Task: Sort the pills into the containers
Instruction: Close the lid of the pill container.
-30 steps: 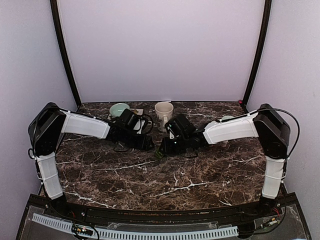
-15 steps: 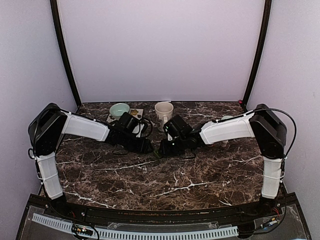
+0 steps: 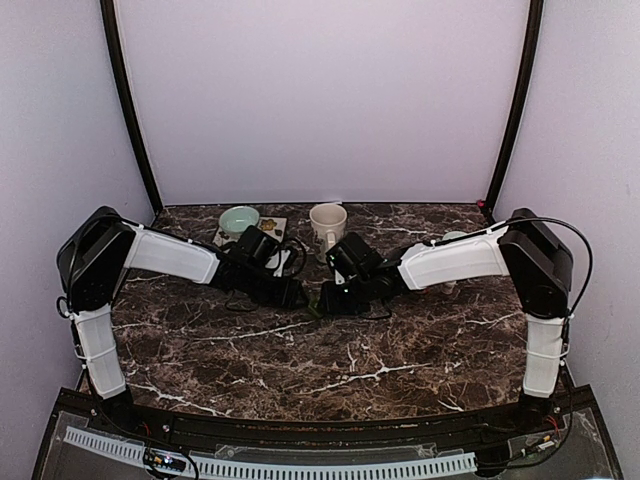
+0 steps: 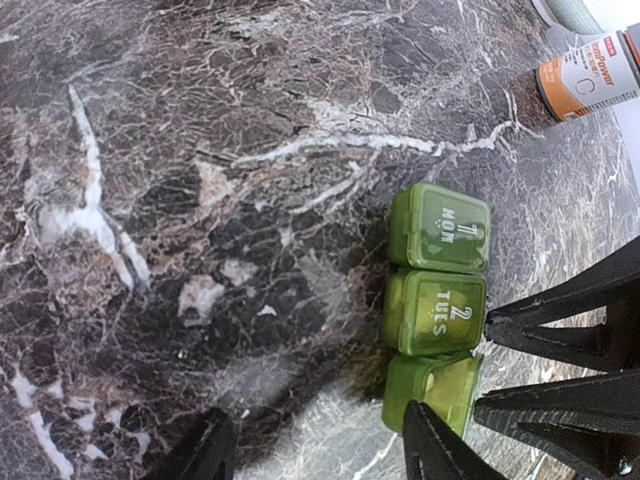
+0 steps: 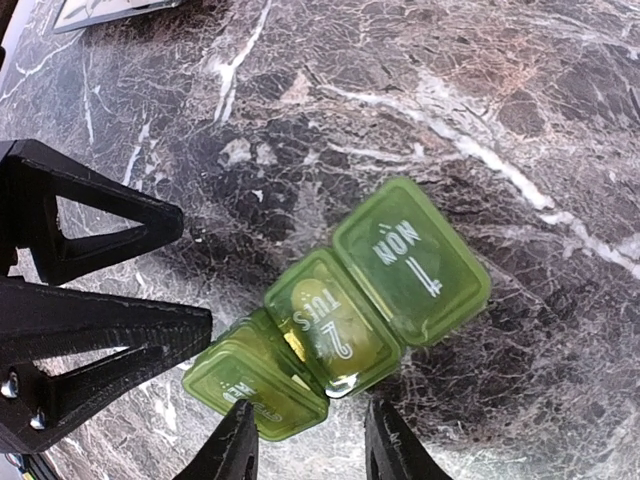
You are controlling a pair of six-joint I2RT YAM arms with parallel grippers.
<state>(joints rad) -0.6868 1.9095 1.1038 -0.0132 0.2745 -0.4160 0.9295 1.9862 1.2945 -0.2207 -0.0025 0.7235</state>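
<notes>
Counted: one green pill box [image 4: 438, 300] with three lidded cells showing, two pincers, one cream mug [image 3: 327, 220], one pale bowl [image 3: 239, 219], one orange-labelled bottle [image 4: 590, 85]. As for the pill box: lies flat on the marble bench [image 3: 300, 370], about mid-bench, between the two pincers. Runs lengthwise toward the left pincer [image 4: 320, 445] in the left wrist view, with 1 MON farthest, 2 TUES in the middle, and the third cell nearest, just beside one fingertip, its lid seemingly ajar. Runs slantwise in the right wrist view, third cell just beyond the right pincer [image 5: 308, 440]. Spread apart in both cases, wider on the left, with nothing gripped
</notes>
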